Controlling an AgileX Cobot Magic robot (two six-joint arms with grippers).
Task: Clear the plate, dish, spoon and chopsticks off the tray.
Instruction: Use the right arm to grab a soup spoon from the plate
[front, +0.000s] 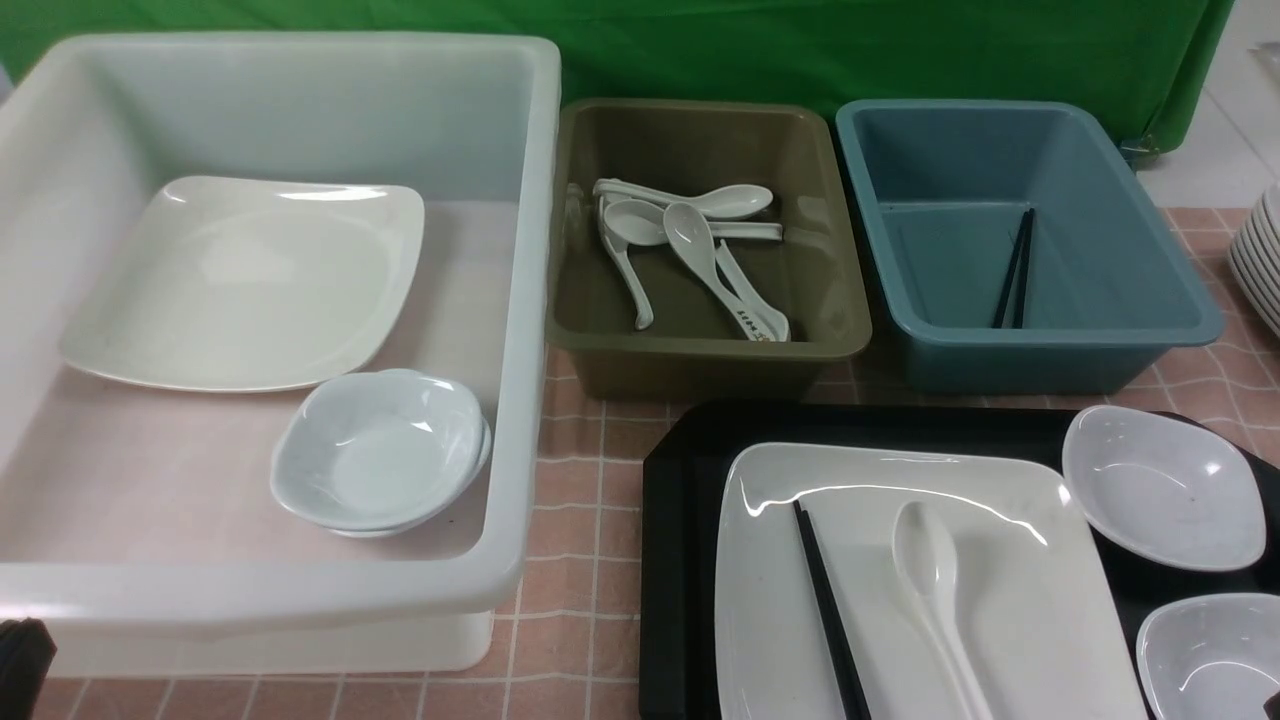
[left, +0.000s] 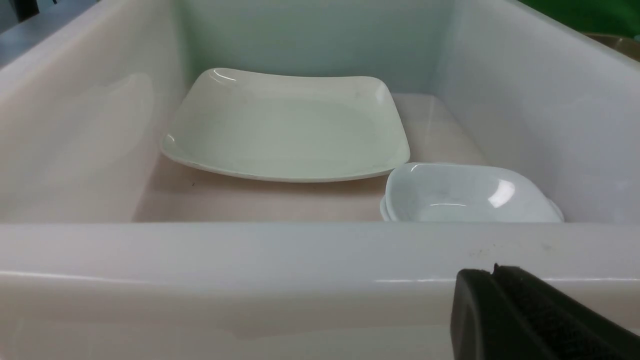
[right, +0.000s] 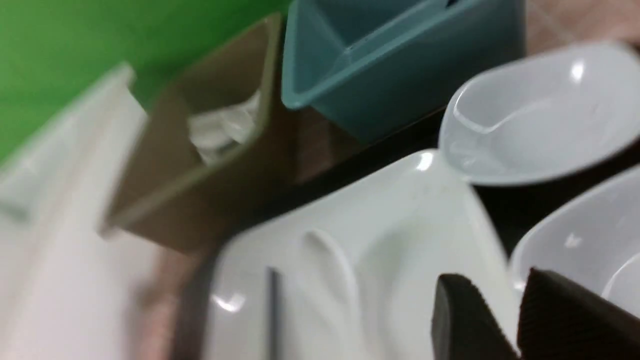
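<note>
The black tray (front: 680, 560) lies at the front right. On it rests the large white plate (front: 1040, 640), carrying the black chopsticks (front: 828, 610) and the white spoon (front: 925, 560). Two small white dishes sit at the tray's right, one further back (front: 1165, 485) and one nearer (front: 1215, 655). My right gripper (right: 492, 280) hovers open over the plate's (right: 400, 240) rim beside the nearer dish (right: 585, 240), with nothing between its fingers. My left gripper (left: 492, 272) is shut and empty, low in front of the white tub's near wall (left: 250, 250).
The big white tub (front: 530, 300) at left holds another plate and stacked small dishes. An olive tub (front: 700, 360) holds several spoons. Behind the tray, a blue tub (front: 1050, 350) holds chopsticks. A stack of dishes (front: 1262, 260) stands at the far right edge.
</note>
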